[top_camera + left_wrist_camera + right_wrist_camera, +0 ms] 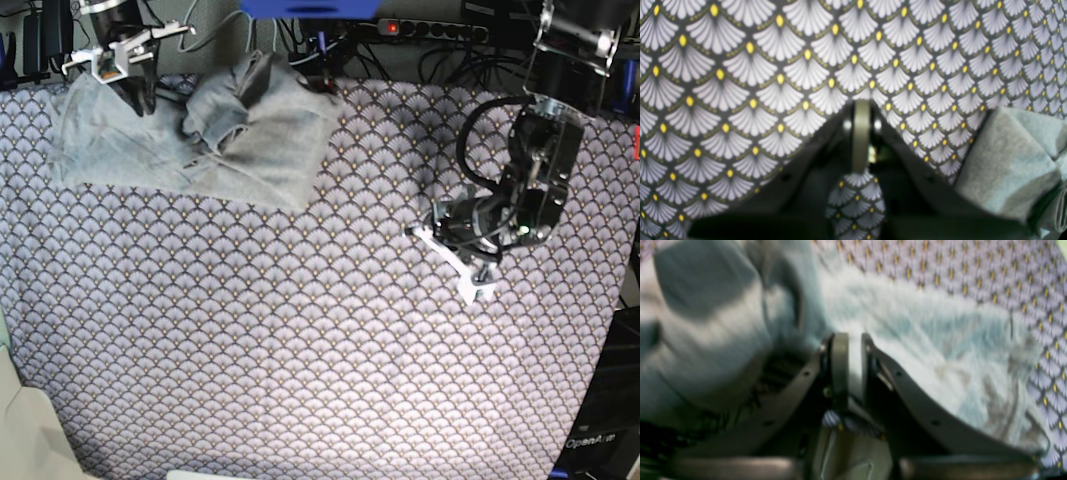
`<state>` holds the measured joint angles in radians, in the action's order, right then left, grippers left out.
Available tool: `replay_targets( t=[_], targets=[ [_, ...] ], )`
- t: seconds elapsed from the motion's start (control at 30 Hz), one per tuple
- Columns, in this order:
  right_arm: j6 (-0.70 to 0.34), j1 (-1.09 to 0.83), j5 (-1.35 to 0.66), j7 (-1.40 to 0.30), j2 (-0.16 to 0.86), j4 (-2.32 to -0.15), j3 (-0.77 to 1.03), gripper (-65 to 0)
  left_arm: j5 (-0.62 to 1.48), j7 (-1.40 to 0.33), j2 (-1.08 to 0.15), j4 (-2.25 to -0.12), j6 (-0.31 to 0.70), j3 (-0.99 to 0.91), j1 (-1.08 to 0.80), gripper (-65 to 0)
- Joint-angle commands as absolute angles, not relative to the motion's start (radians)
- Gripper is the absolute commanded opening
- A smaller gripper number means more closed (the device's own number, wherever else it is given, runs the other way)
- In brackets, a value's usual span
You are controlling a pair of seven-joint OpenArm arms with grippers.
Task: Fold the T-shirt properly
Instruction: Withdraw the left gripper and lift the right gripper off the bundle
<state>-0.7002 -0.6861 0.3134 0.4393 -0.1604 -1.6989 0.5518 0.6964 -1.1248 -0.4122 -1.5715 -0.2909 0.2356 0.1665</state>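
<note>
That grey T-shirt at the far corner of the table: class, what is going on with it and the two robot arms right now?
The T-shirt lies crumpled and unfolded on the patterned cloth, at its far edge. The right gripper is above the shirt, its jaws slightly open, as the right wrist view shows. The left gripper is shut and hovers apart over bare cloth, holding nothing. No neat fold has been made yet.

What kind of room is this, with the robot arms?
Probably a robot lab: a table under purple-grey fan-patterned cloth, a crumpled light grey T-shirt for folding practice, and black cables and a power strip behind.
</note>
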Motion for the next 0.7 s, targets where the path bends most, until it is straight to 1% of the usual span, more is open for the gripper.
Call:
replay_targets(
  t=[0.0,0.13,0.33,0.67],
  targets=[
    [-0.698,-0.717,0.298,0.469,-0.157,-1.713,0.541,-60.2,0.700,-1.118,-0.418,-1.589,-0.288,0.229,0.188,-65.0],
    [-0.698,-0.742,0.300,0.467,-0.157,-1.705,0.484,-60.2,0.700,-1.118,-0.421,-1.593,-0.288,0.229,0.182,-65.0],
    [-0.698,-0.759,0.357,0.467,-0.157,-1.699,0.418,-60.2,0.700,-1.118,-0.426,-1.595,-0.288,0.229,0.162,-65.0],
    [-0.698,-0.704,0.380,0.467,-0.157,-1.705,0.387,-60.2,0.700,-1.118,-0.421,-1.595,-0.288,0.229,0.157,-65.0]
  ],
)
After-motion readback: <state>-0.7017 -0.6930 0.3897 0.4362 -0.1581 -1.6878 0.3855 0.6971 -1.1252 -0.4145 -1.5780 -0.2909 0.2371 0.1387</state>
